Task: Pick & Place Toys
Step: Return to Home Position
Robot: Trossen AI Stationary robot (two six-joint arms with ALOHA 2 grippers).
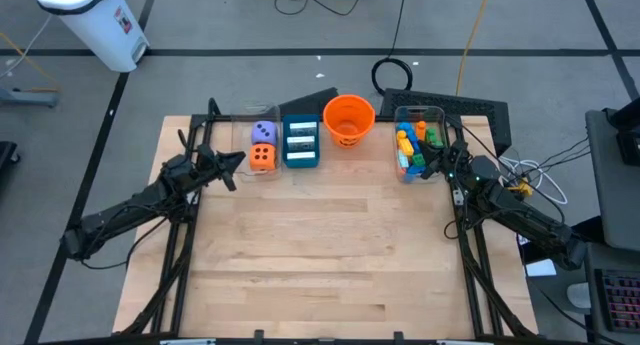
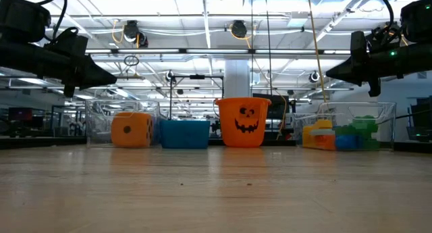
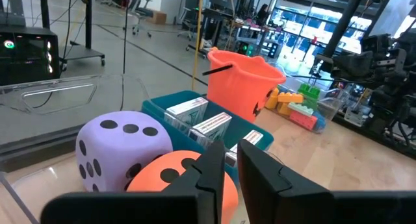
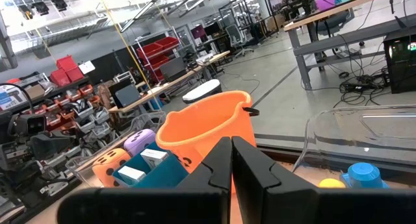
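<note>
A purple die [image 1: 263, 133] and an orange die [image 1: 262, 157] lie in a clear bin [image 1: 247, 171] at the table's far left. They also show in the left wrist view, purple [image 3: 120, 149] and orange [image 3: 172, 175]. White cards [image 1: 301, 140] lie in a teal box [image 1: 301, 163]. Several coloured bricks [image 1: 412, 145] fill a clear bin [image 1: 399, 115] at the far right. My left gripper [image 1: 238, 163] hovers slightly open and empty just left of the dice bin. My right gripper [image 1: 428, 168] hovers shut and empty at the brick bin's near right corner.
An orange bucket [image 1: 348, 120] with a pumpkin face stands between the teal box and the brick bin. The bare wooden tabletop [image 1: 330, 255] stretches from the row of containers to the near edge. Both grippers hang well above the table in the low view, the left [image 2: 111, 78] and the right [image 2: 329, 72].
</note>
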